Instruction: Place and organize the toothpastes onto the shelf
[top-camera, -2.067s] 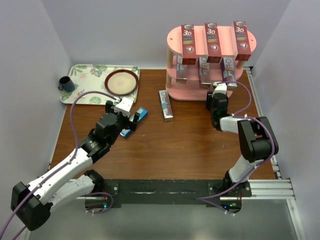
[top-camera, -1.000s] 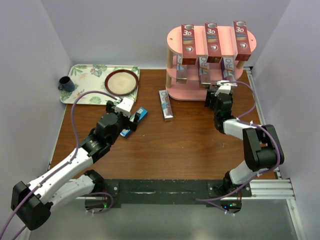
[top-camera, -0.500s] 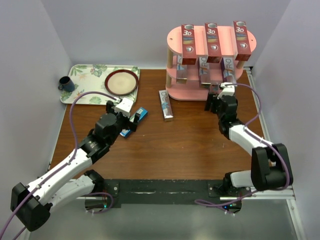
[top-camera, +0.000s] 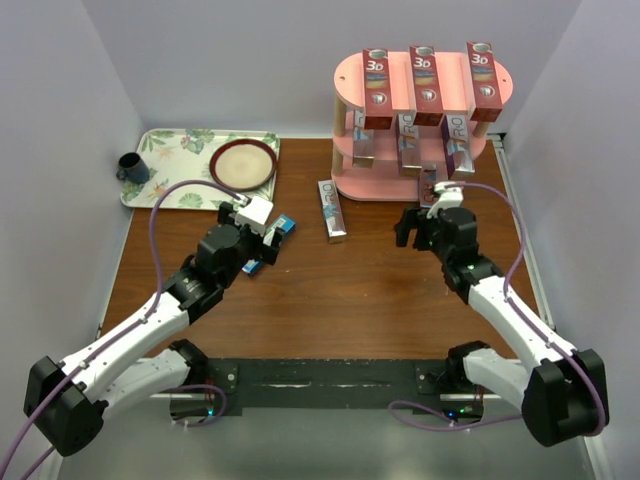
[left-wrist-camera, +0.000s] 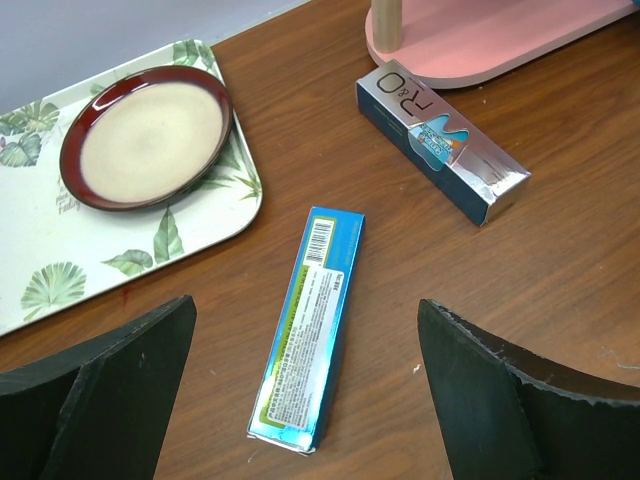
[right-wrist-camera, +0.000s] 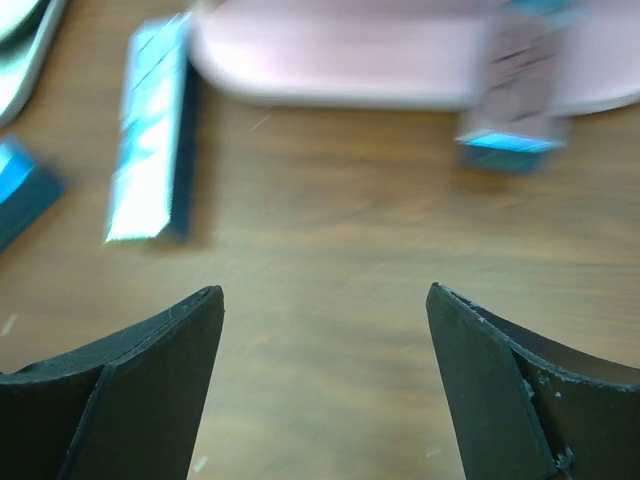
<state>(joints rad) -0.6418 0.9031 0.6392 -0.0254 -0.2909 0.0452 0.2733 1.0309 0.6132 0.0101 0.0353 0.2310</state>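
1. We see the left arm (top-camera: 150, 320) reaching over the tabletop (top-camera: 350, 300). Its jaws are spread wide with nothing between them, above a teal-blue carton (left-wrist-camera: 310, 325) lying flat on the wood.
2. A silver carton (left-wrist-camera: 440, 140) lies just beside the foot of the pink shelf (top-camera: 350, 80), apart from the teal one.
3. Three red cartons (top-camera: 425, 85) lie side by side across the shelf's top board, their near ends over its front edge.
4. More cartons (top-camera: 408, 150) sit on the middle board, partly hidden by the top board.
5. The right arm (top-camera: 500, 300) is in front of the shelf, its jaws wide and empty over bare wood. Its wrist view is blurred, but shows one carton (right-wrist-camera: 515, 100) jutting from the lowest board.
6. A floral tray (left-wrist-camera: 60, 290) at far left carries a plate (left-wrist-camera: 150, 135) and a dark mug (top-camera: 131, 167).
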